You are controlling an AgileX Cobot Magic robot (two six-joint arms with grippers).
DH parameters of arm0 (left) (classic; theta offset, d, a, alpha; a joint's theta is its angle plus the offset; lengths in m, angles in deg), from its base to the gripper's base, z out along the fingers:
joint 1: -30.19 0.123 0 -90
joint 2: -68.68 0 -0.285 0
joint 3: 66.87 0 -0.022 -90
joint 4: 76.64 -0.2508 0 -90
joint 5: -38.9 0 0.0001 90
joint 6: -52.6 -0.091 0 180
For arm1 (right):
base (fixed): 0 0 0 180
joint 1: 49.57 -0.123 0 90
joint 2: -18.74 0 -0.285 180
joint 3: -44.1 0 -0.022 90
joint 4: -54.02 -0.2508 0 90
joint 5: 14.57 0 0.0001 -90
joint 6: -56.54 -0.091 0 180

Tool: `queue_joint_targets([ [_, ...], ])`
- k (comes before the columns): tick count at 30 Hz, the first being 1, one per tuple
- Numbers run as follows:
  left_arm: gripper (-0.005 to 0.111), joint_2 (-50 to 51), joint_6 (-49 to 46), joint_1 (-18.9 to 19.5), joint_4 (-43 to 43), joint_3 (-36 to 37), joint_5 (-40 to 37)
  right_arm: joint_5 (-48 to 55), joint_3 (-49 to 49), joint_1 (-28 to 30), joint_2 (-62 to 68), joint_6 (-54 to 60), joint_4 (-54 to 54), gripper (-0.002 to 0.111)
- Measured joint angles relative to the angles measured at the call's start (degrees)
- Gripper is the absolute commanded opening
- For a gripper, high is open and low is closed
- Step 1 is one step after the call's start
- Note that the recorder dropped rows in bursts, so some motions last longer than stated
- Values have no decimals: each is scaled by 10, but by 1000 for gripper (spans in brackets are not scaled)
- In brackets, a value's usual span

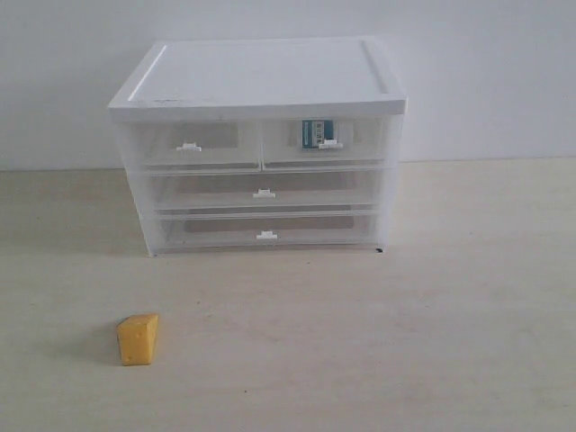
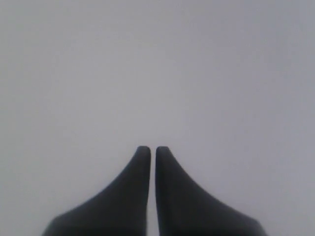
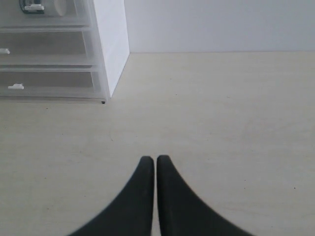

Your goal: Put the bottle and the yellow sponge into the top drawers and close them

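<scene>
Bottle (image 1: pixel 317 134) is inside the right top drawer (image 1: pixel 360 148), which is pushed in, up in the cabinet (image 3: pixel 110 44) well ahead of the right claw (image 3: pixel 155 159). The sponge (image 1: pixel 138 339) lies on the table (image 1: pixel 405 342) out front of the cabinet, in neither claw. Right claw and left claw (image 2: pixel 153 149) are both pinched closed, empty.

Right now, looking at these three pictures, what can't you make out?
Bottle: exterior view, cloudy drawer front blurs all but its label; right wrist view, cut off by the picture's edge.
Left wrist view: only blank grey beyond the shut left gripper; where it points is unknowable.
Exterior view: neither gripper is in frame.
Sponge: its back faces away, exterior view.
</scene>
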Motion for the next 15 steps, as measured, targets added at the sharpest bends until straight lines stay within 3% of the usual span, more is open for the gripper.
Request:
queue_joint_targets([
  [3,4,70,-10,0,-67,-37,34,0,0,0,0,0,0,0],
  [6,4,134,-41,0,-173,-81,15,0,0,0,0,0,0,0],
  [9,4,201,-30,0,-228,-123,-75,0,0,0,0,0,0,0],
  [15,4,334,-20,0,-228,-152,-216,1,0,0,0,-1,0,0],
])
